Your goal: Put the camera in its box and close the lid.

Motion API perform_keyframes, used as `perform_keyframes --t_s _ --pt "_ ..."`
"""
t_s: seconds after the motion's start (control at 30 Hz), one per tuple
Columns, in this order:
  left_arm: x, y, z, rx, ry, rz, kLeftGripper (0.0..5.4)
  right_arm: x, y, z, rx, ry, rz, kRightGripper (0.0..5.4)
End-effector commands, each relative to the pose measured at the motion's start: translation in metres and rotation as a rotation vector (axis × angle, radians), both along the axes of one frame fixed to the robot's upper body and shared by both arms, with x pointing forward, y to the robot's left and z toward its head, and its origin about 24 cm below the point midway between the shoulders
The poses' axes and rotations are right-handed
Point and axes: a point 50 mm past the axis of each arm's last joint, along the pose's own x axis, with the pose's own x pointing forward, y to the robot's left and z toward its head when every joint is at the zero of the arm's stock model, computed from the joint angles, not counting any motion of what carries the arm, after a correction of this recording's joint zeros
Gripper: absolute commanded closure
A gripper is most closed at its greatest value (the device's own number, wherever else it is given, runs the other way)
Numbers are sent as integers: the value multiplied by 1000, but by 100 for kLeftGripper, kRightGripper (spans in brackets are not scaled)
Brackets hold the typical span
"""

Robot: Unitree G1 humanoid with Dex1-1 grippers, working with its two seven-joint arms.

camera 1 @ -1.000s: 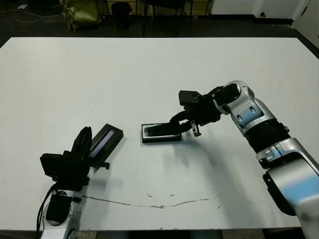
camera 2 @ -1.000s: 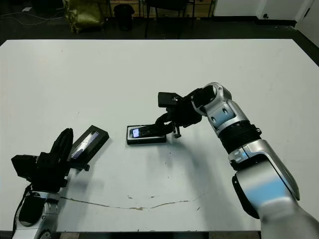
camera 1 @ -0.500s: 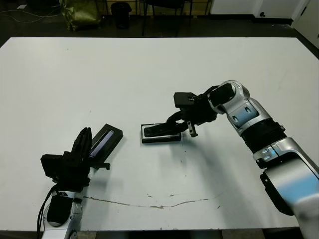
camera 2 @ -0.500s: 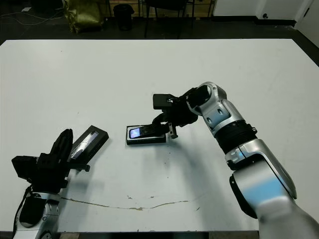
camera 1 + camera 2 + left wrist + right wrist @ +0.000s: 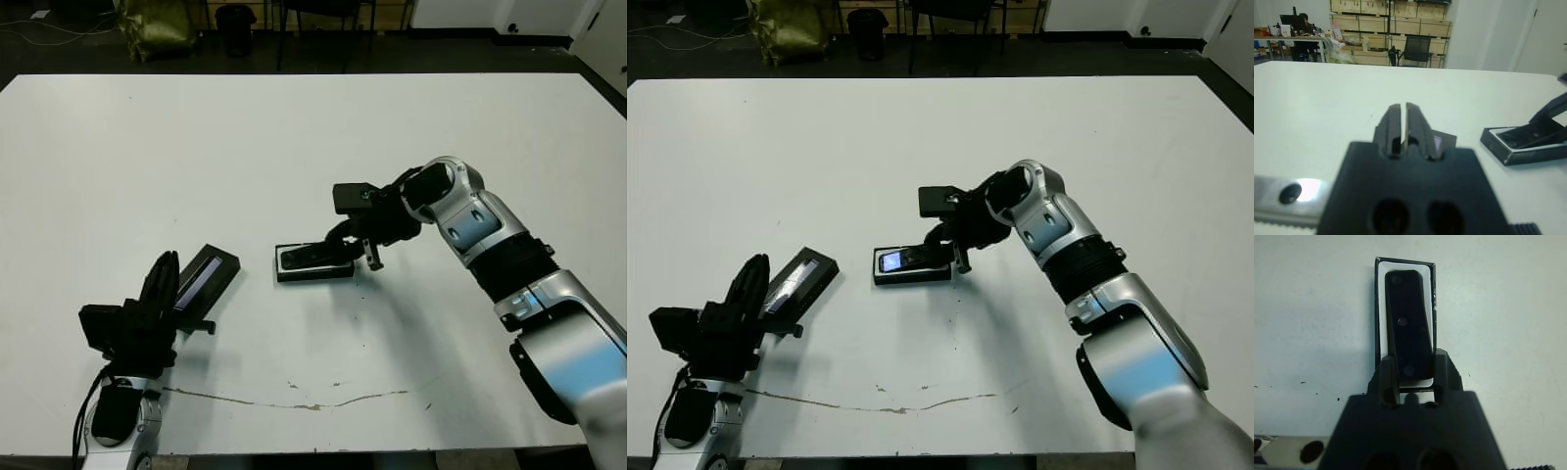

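Box point(image 5: 313, 263) sits at centre of the head view on the white tabletop point(image 5: 294, 137), long axis roughly left-right. Camera point(image 5: 1408, 333) lies inside the box, over the white lining, slightly skewed to the box walls in the right wrist view. Its near end sits between the right claw's fingers point(image 5: 1442, 372).

Right claw point(image 5: 345, 253) reaches in from the right of the frame, over the box's right end. Fingers straddle the camera's end, one on each side, close against it; clamped on the camera as far as the wrist view shows.

Lid point(image 5: 207, 276) lies left of the box, lower left of centre, angled diagonally, glossy strip facing up. It is apart from the box.

Left claw point(image 5: 160, 284) is at lower left of the frame, just beside the lid's lower end. Its fingers point(image 5: 1392, 122) are together, with only a thin slit between them, holding nothing. In the left wrist view the lid shows just past the fingertips.
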Motion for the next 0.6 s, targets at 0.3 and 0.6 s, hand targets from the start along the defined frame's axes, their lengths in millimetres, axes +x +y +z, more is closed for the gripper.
perform_keyframes --t_s 0.3,0.6 --pt "-2 2 -6 10 41 18 540 -11 24 -8 9 187 108 485" --pt "-3 1 -5 -2 47 17 540 -7 24 2 17 109 153 289"
